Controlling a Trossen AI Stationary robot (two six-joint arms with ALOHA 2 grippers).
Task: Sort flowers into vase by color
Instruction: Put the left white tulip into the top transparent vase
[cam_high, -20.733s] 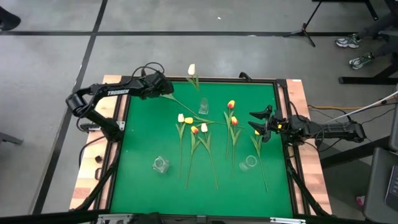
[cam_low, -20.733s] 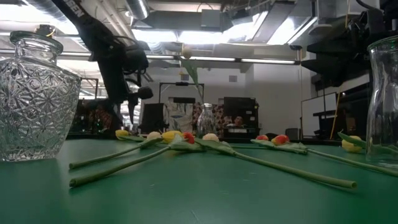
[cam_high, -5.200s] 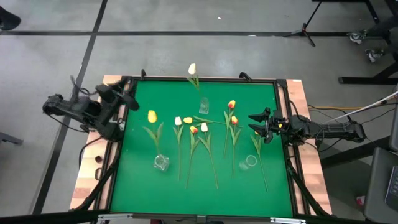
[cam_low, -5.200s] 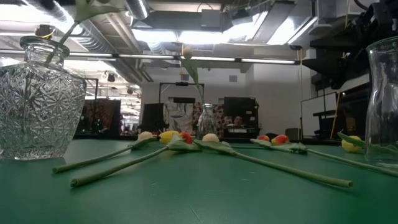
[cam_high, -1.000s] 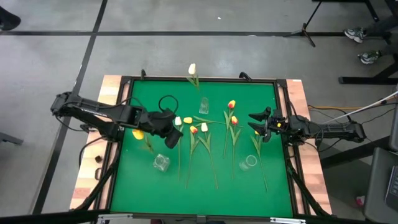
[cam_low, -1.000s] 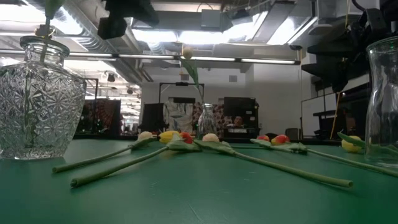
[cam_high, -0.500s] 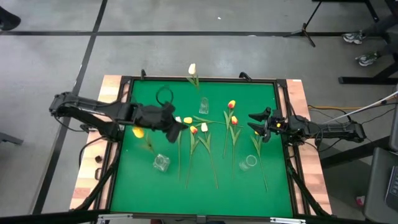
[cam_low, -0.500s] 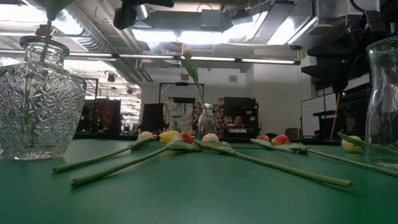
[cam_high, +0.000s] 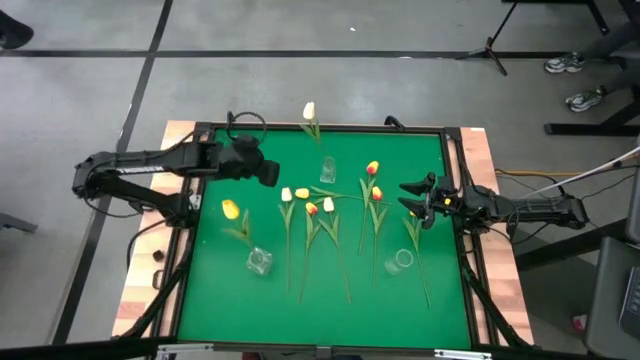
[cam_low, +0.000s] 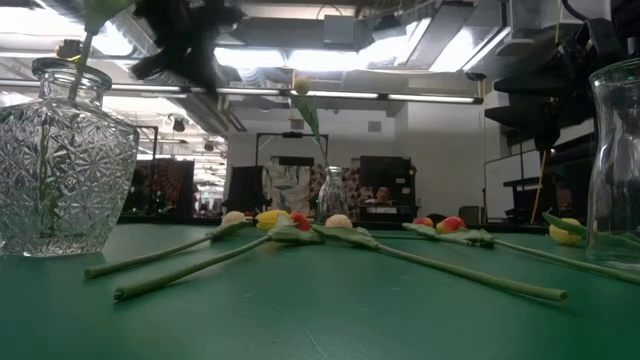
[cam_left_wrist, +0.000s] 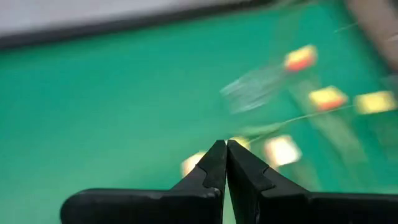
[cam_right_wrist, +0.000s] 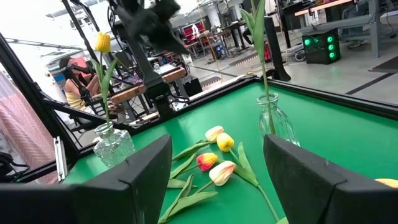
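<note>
The left tool (cam_high: 270, 173) hangs over the far-left part of the green tabletop (cam_high: 220, 300), its fingers (cam_left_wrist: 214, 163) pressed together on nothing. A second ago it sat lower and nearer the row of loose tulips; it has since pulled back toward the far edge, empty. Just on the near side of it, the yellow tulip (cam_high: 231, 209) now stands in the cut-glass vase (cam_high: 259, 262), its stem leaning out of the neck; that flower counts as placed. Beyond the tool toward the middle lie the loose tulips (cam_high: 315, 215), white, yellow and red-yellow heads in a row, stems pointing to the near edge. Farther out, a white tulip (cam_high: 308, 110) stands in the small clear vase (cam_high: 327, 169) at the far side. The third vase (cam_high: 400, 262), on the right, looks empty. The right tool (cam_high: 413, 197) waits over the tabletop's right edge with fingers (cam_right_wrist: 140, 171) spread wide, unmoved. Most of the sorting remains to be done.
</note>
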